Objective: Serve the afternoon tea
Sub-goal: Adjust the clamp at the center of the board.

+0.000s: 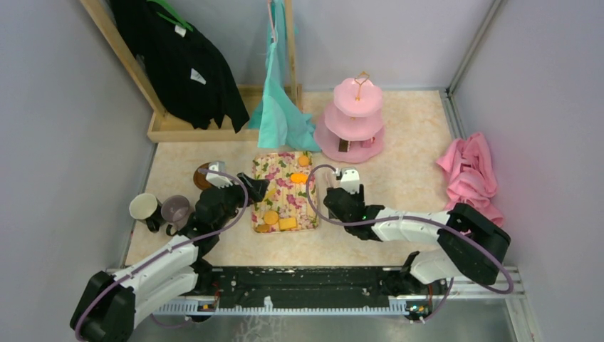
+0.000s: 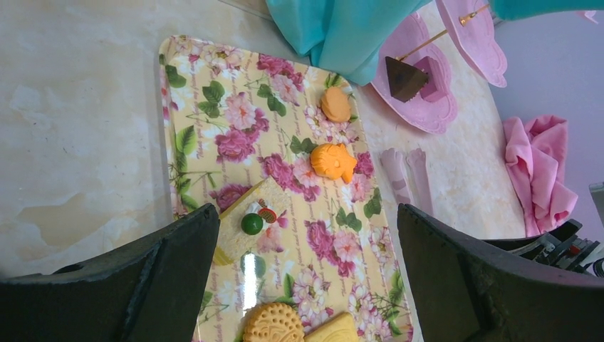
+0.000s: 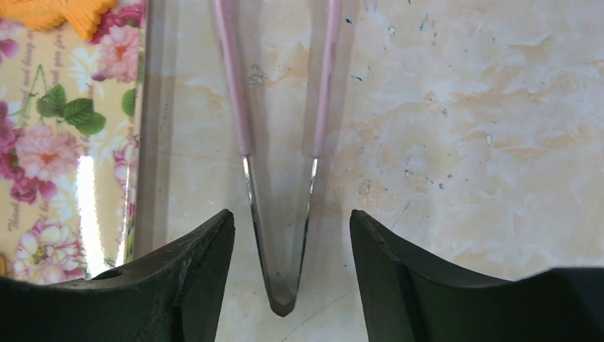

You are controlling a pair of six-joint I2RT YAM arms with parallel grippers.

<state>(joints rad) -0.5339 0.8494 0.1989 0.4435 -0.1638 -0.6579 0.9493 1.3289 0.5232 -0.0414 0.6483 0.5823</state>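
Marbled cream table [image 1: 406, 149], glossy and pale, sits between plain grey walls. At its middle lies a shiny rectangular floral tray [image 1: 274, 174] carrying small moulded snacks: a ridged orange snack [image 2: 332, 162], a round patterned biscuit [image 2: 273, 324] and a flat yellow square [image 1: 288, 223]. Behind it to the right stands the scalloped pink three-tier stand [image 1: 356, 98], with a brown wedge [image 2: 404, 78] on its bottom tier. A cream mug [image 1: 143, 207] and a mauve-grey mug [image 1: 175, 209] sit side by side at the left edge. A round brown saucer [image 1: 202, 177] lies just beyond them, partly hidden by the left arm. The left gripper [image 2: 308, 217] hangs spread wide over the tray, holding nothing. The right gripper [image 3: 290, 217] has its jaws apart, straddling without touching the bent end of metal tongs [image 3: 282, 305]. The tongs have pink sleeves and lie flat on the table just right of the tray.
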